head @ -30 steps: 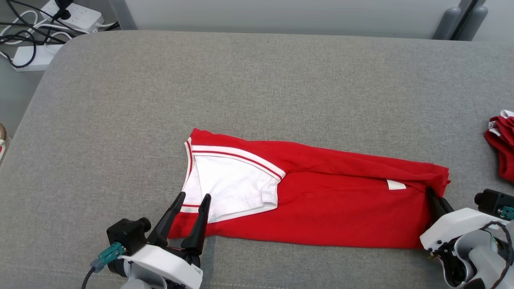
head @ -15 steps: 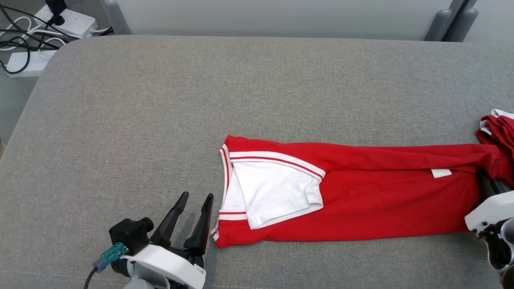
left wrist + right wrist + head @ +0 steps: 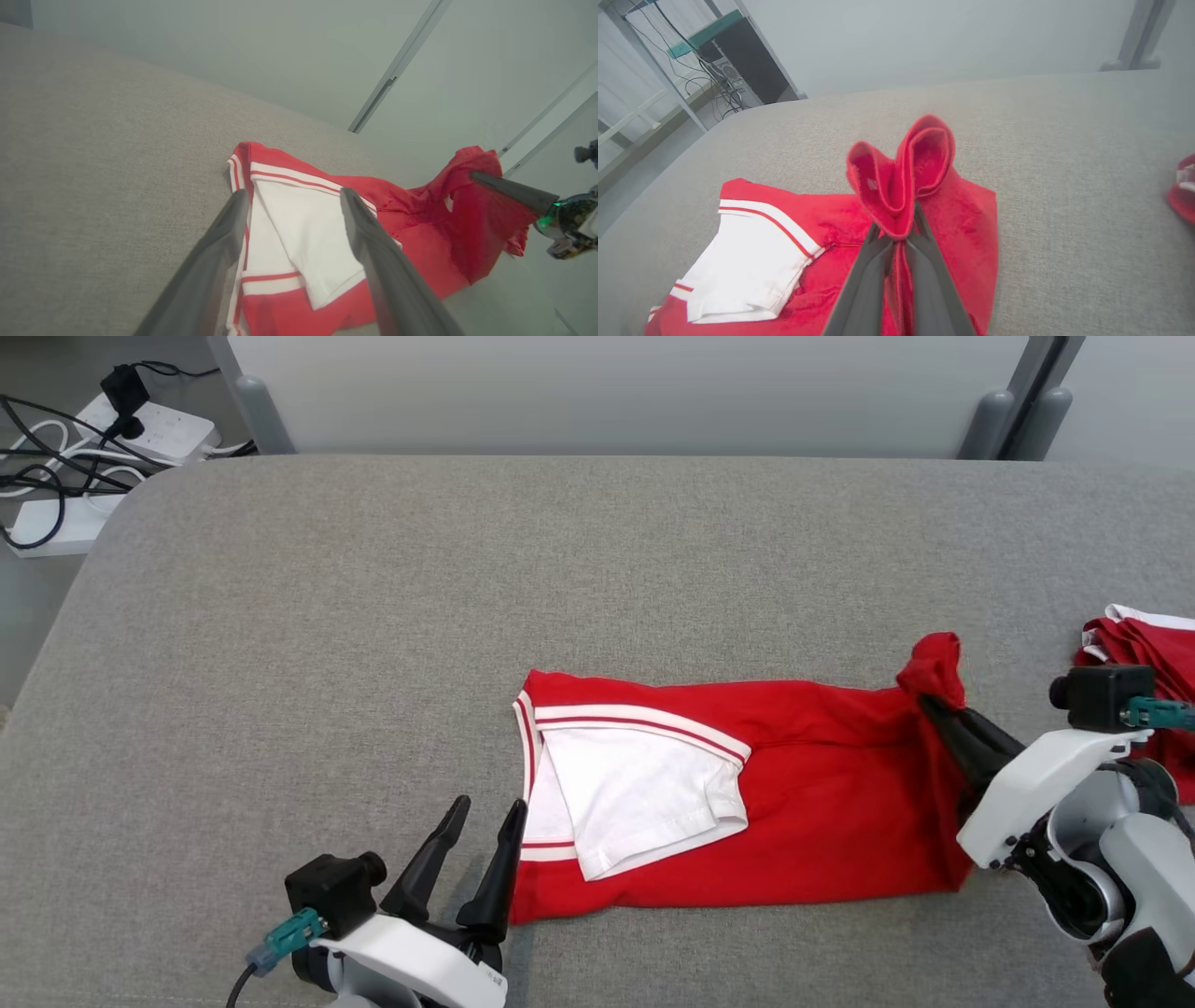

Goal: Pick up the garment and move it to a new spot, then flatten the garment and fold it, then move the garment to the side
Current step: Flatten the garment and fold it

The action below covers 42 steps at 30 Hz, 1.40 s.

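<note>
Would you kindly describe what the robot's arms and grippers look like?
Left gripper and right gripper each have two long, dark, tapering jaws on a white wrist shell. Beside each shell sits a black camera block with a teal plug; a dark cable trails from the left one. The left shell bears a small label.

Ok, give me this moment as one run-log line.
phase: folding | right gripper: shut on garment corner, raised | left gripper: open, near its striped end

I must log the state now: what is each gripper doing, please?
Left gripper: open, holding nothing.
Right gripper: shut on the raised end of the red shirt.
</note>
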### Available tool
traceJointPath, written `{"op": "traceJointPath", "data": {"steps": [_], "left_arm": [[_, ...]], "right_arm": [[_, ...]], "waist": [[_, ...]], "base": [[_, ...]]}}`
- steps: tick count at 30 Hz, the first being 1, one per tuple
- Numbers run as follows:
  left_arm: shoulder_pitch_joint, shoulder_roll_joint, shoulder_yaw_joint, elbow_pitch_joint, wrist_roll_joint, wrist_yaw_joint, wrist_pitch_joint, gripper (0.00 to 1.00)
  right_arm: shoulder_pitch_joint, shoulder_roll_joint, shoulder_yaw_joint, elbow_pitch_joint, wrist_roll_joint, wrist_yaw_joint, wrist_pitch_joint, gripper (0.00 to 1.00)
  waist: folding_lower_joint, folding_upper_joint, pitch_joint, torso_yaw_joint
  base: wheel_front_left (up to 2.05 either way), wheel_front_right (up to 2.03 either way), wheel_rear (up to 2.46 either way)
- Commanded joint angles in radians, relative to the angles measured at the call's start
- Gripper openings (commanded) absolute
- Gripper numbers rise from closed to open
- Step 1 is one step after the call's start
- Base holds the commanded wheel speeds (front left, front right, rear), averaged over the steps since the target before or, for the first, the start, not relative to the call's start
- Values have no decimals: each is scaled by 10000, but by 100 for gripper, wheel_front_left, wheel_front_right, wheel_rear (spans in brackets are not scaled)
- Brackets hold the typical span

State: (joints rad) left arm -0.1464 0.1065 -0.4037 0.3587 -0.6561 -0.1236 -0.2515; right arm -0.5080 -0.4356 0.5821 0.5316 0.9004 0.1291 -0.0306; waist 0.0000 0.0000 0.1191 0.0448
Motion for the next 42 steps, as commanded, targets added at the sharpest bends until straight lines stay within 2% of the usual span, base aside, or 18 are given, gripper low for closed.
{"op": "traceJointPath", "data": {"steps": [1, 4, 7, 11, 15, 24, 33, 34, 35, 36, 42], "left_arm": [[-96, 23, 290, -201, -55, -71, -103, 100], [-108, -42, 152, -144, -106, -71, -103, 100], [-87, -88, -30, -97, -163, -71, -103, 100], [-83, -142, -218, -97, -180, -71, -103, 100], [-124, -200, -439, -110, -160, -71, -103, 100], [-141, -363, -883, -124, -258, -71, -103, 100], [-212, -453, -1238, -33, -389, -71, -103, 100], [-221, -461, -1248, -30, -394, -71, -103, 100], [-224, -468, -1254, -27, -399, -71, -103, 100], [-226, -475, -1256, -23, -404, -71, -103, 100], [-240, -502, -1136, -2, -416, -71, -103, 100]], "right_arm": [[42, -242, 139, -325, 85, 16, 60, 0], [132, -396, 657, -1293, 332, 16, 656, 0], [63, -149, 1202, -2037, 543, 16, 1197, 0], [-213, 299, 1699, -2046, 455, 16, 1426, 0], [-596, 694, 2151, -1606, 328, 16, 1450, 0], [-1418, 1393, 2426, 97, 28, 16, 698, 0], [-2047, 1701, 2729, 1603, -35, 16, 228, 0], [-2082, 1746, 2769, 1722, 10, 16, 223, 33], [-2120, 1790, 2793, 1823, 63, 16, 202, 60], [-2155, 1835, 2827, 1894, 136, 16, 219, 100], [-2687, 1869, 2722, 1996, 632, 16, 126, 100]], "waist": [[0, 0, -33, 29], [0, 0, -137, 145], [0, 0, -215, 417], [0, 0, -205, 874], [0, 0, -137, 1499], [0, 0, 81, 2922], [0, 0, 279, 3653], [0, 0, 300, 3678], [0, 0, 320, 3691], [0, 0, 338, 3691], [0, 0, 321, 3366]], "base": [[0, 0, 0], [0, 0, 0], [0, 0, 0], [0, 0, 0], [0, 0, 0], [0, 0, 0], [0, 0, 0], [0, 0, 0], [0, 0, 0], [0, 0, 0], [0, 0, 0]]}}
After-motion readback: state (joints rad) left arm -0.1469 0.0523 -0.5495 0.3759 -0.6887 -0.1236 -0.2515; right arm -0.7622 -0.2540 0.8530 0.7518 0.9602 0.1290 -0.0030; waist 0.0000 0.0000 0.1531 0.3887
